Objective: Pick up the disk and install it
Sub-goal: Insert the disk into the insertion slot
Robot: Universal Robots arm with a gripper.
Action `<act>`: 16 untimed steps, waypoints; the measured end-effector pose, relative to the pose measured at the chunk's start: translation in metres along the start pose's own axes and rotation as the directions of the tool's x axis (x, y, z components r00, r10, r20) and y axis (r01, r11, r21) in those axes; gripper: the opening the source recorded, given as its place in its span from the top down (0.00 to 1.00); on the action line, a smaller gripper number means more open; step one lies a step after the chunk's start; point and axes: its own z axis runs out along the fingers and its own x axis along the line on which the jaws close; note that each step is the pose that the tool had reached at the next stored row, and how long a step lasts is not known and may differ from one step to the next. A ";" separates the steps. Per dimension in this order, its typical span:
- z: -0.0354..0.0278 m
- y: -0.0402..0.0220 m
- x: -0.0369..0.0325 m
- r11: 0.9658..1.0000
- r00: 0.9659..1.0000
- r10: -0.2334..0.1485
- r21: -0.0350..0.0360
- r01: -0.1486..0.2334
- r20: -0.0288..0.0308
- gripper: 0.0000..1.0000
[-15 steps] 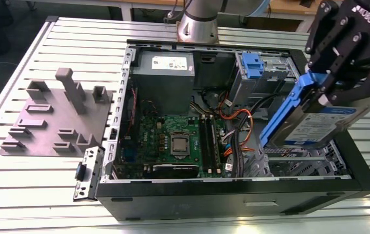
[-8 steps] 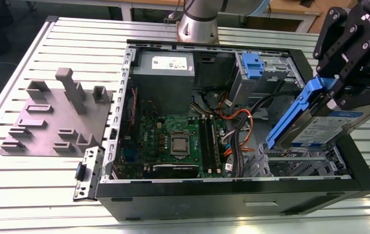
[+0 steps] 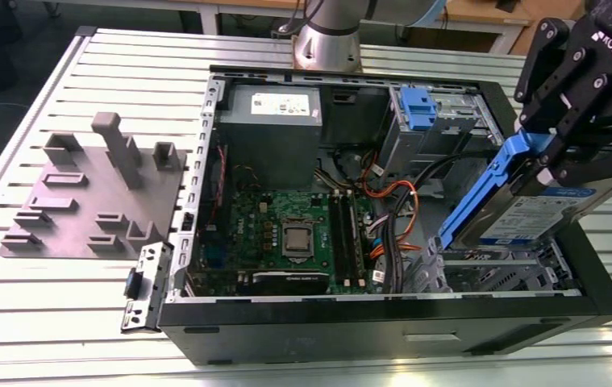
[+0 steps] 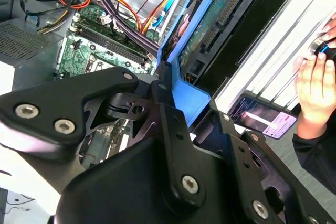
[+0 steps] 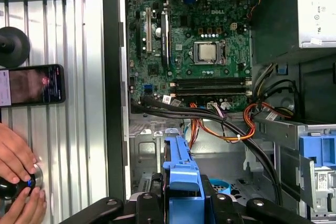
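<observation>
I have the gripper [image 3: 564, 157] at the right edge of the exterior view, its fingers [image 3: 531, 81] clamped on the disk [image 3: 521, 205], which hangs tilted, one end low, above the right side of the open computer case [image 3: 392, 318]. The blue carrier bracket runs down the disk's left edge towards the drive cage [image 3: 499, 270] at the lower right of the case, and the disk's lower end sits just above that cage without clearly touching it.

In the second wrist view the black fingers [image 4: 68, 114] fill the lower half of the frame, pinching the blue end of the disk [image 4: 215, 19], whose circuit-board underside runs towards the upper right.

The first wrist view shows the disk [image 5: 181, 182] edge-on at bottom centre, with the motherboard [image 5: 194, 45] beyond it. At that frame's left, on the slatted bench [image 5: 79, 129], lies a phone [image 5: 31, 84], and a person's hand [image 5: 16, 156] grips a dark knob at lower left. The exterior view adds a grey fixture block [image 3: 90, 201] at the left and the power supply [image 3: 273, 109] at the case's far end.
</observation>
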 end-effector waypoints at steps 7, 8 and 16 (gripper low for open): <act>0.0009 0.0000 0.0002 1.000 1.000 0.000 0.000 0.000 0.000 0.63; 0.0014 0.0000 0.0004 1.000 1.000 -0.001 0.000 0.001 0.000 0.63; 0.0086 -0.0001 0.0009 1.000 1.000 -0.003 0.000 0.003 0.000 0.63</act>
